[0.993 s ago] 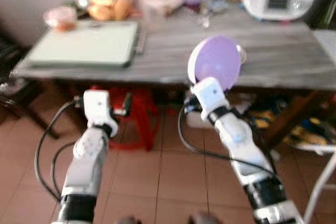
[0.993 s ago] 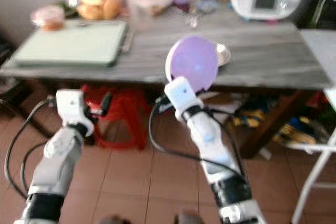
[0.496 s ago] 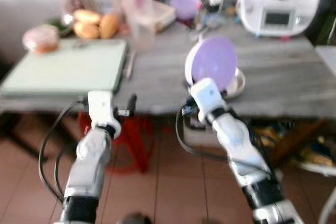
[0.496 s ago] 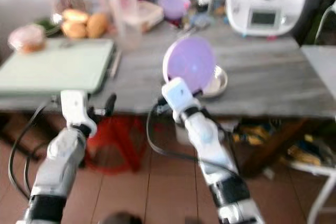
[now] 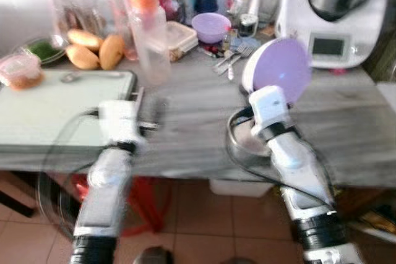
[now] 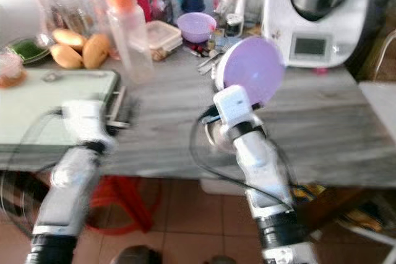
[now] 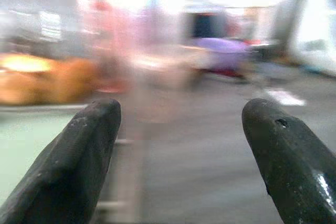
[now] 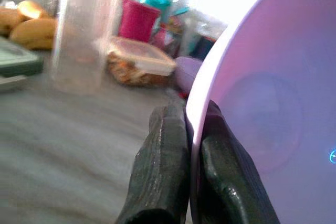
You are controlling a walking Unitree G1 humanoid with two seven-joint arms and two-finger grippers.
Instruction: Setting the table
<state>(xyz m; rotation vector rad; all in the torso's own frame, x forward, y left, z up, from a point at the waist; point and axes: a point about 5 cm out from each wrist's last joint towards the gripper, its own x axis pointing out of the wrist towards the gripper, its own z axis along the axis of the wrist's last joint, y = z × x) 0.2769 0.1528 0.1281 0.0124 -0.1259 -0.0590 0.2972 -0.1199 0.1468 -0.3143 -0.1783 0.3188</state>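
Purple plate [image 5: 276,71] stands on edge above the metal bowl [image 5: 242,143] on the counter [image 5: 346,128], rim pinched by the right gripper [image 8: 185,145]. Left gripper [image 7: 178,156], fingers spread, hovers beside the green tray [image 5: 43,110].

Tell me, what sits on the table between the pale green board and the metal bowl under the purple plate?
Only bare grey table, seen in the left eye view, lies between the green board and the metal bowl.
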